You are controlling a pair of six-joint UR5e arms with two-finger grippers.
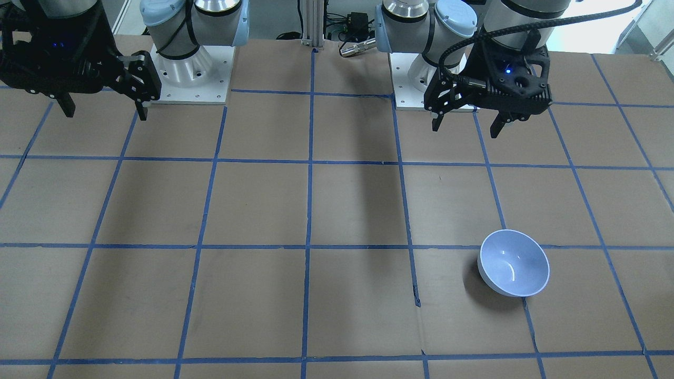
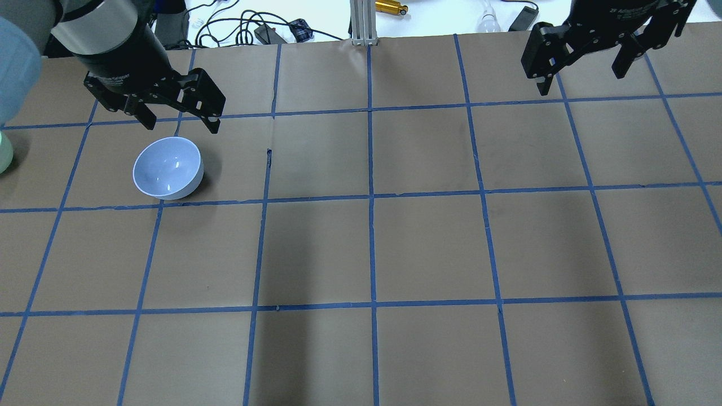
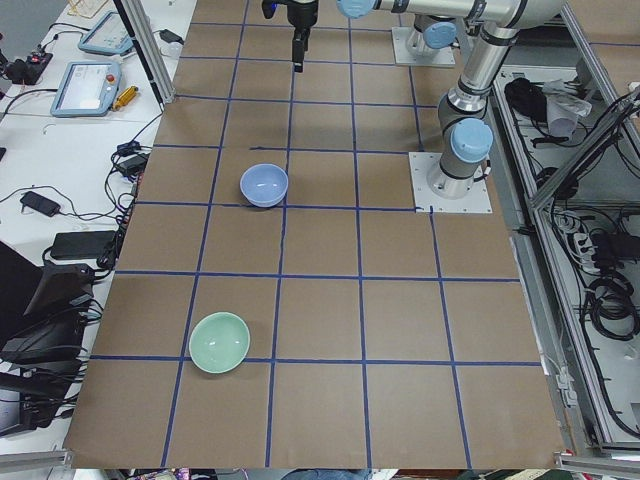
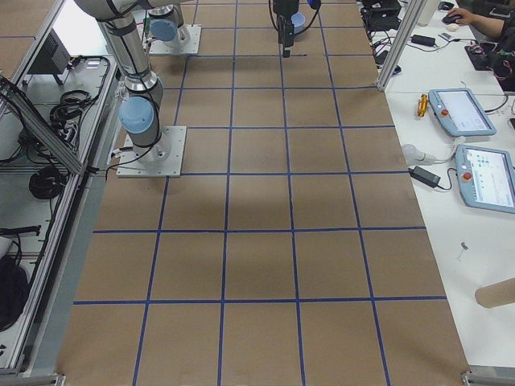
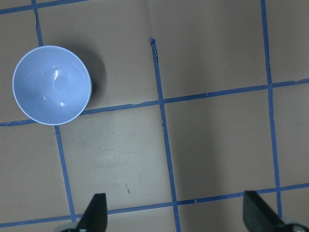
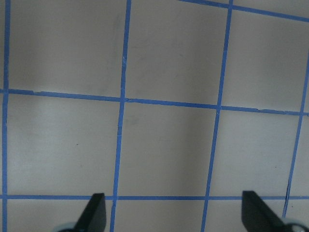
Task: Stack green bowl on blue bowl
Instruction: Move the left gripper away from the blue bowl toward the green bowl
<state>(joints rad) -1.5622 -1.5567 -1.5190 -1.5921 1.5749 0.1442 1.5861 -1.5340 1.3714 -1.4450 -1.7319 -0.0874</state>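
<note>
The blue bowl (image 2: pixel 167 167) stands upright and empty on the table's far left part; it also shows in the front view (image 1: pixel 513 268), the left side view (image 3: pixel 264 184) and the left wrist view (image 5: pixel 51 84). The green bowl (image 3: pixel 219 342) stands upright nearer the table's left end, apart from the blue bowl; only its edge shows overhead (image 2: pixel 3 153). My left gripper (image 2: pixel 175 115) is open and empty, raised near the blue bowl. My right gripper (image 2: pixel 586 65) is open and empty, raised over the far right.
The table (image 2: pixel 372 248) is brown board with a grid of blue tape. Cables and small devices (image 2: pixel 271 28) lie beyond its far edge. The arm bases (image 1: pixel 192 79) stand on the robot's side. Tablets and cables lie on side benches (image 3: pixel 85 90).
</note>
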